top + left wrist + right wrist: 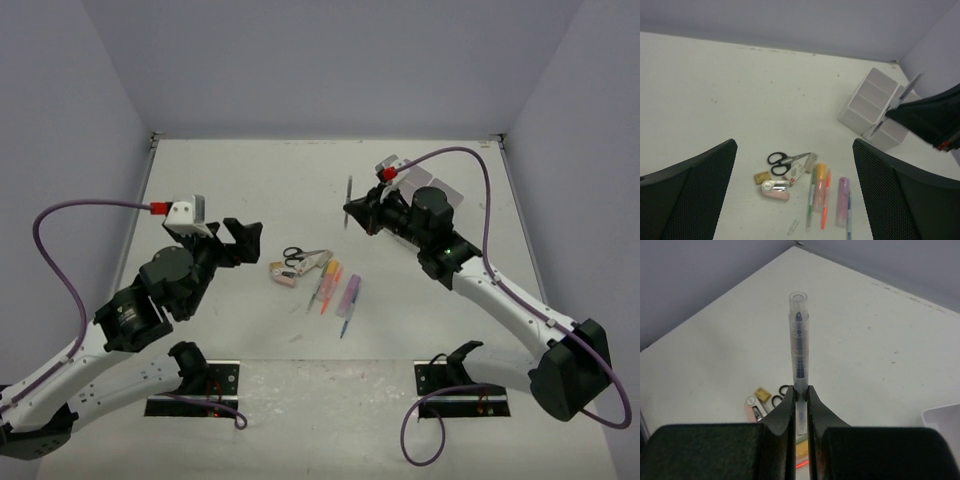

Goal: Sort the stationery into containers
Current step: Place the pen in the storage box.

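Note:
The stationery lies in a loose pile mid-table: black-handled scissors (293,254) (781,159), an orange marker (818,186), a purple marker (350,292) (843,200), thin pens and a small tan eraser (761,176). My left gripper (249,242) (795,150) hangs open above and left of the pile, holding nothing. A clear pen (349,190) (799,335) lies crosswise in my right gripper (353,213) (800,391), which is shut on it and raised right of the pile. The white divided container (875,107) (946,420) stands at the back right, mostly hidden behind the right arm in the top view.
A pink stapler-like item (775,191) and a small clear clip (793,227) lie beside the pile. Grey walls close the table on three sides. The right arm (932,120) reaches in front of the container.

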